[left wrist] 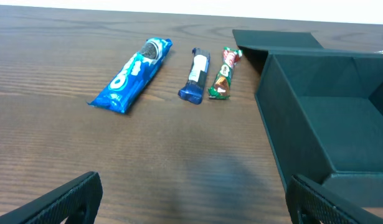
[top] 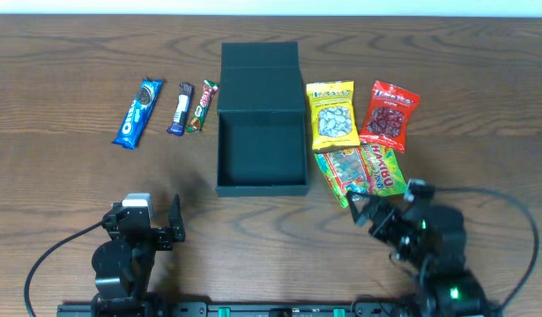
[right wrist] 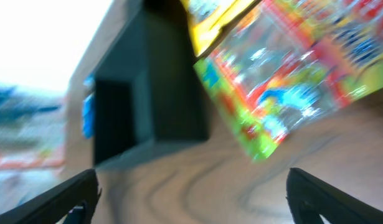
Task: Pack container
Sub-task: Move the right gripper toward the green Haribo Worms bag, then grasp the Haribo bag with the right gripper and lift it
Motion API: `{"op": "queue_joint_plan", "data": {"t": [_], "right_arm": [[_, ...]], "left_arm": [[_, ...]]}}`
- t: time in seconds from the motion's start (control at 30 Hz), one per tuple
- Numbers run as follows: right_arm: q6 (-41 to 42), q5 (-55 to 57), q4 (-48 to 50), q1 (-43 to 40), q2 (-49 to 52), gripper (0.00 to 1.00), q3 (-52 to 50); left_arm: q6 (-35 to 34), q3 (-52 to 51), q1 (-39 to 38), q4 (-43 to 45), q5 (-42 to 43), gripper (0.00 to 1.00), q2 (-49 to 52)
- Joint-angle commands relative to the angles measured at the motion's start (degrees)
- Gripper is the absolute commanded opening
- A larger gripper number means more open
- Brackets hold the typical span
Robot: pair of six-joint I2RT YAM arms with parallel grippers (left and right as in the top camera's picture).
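Container [top: 219, 155]: dark teal square box, at mid-table [top: 68, 202], lid laid open flat on its far side, interior bare; left of the container, three snacks in a row, apart from it: blue Oreo packet [top: 137, 113] farthest out, dark blue bar [top: 181, 108] next, green-and-red bar [top: 201, 106] nearest the box; right of the container: yellow packet [top: 332, 115] just beside its wall, red packet [top: 390, 115] beyond that, clear Haribo gummy bag [top: 361, 173] nearer the robot than both, slightly overlapping the yellow packet's lower edge; left gripper [top: 175, 220]: on the near-left side of the container, fingers spread wide, nothing between them; right gripper [top: 366, 208]: on the near-right side of the container, at the near corner of the gummy bag, fingers wide apart, nothing held; contact with the bag could not be told.
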Motion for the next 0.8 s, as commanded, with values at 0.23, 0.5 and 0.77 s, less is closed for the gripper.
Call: {"op": "queue_joint_plan", "data": {"t": [0.23,0.5,0.77], "right_arm": [[4.66,8.76,8.59,0.42,33.0,0.9,5.46],[9.92,20.24,10.36,0.0,37.33,0.98,5.84],[4.87,20.2,15.67,-6.38,42.51,0.94,5.84]], "left_arm": [[-0.63,-1.18,-0.11,-0.13,-0.35,0.95,-0.35],[-0.61,-1.18,-0.11,-0.13,-0.35,0.95,-0.35],[-0.63,-1.18,-0.11,-0.13,-0.35,0.95,-0.35]]}}
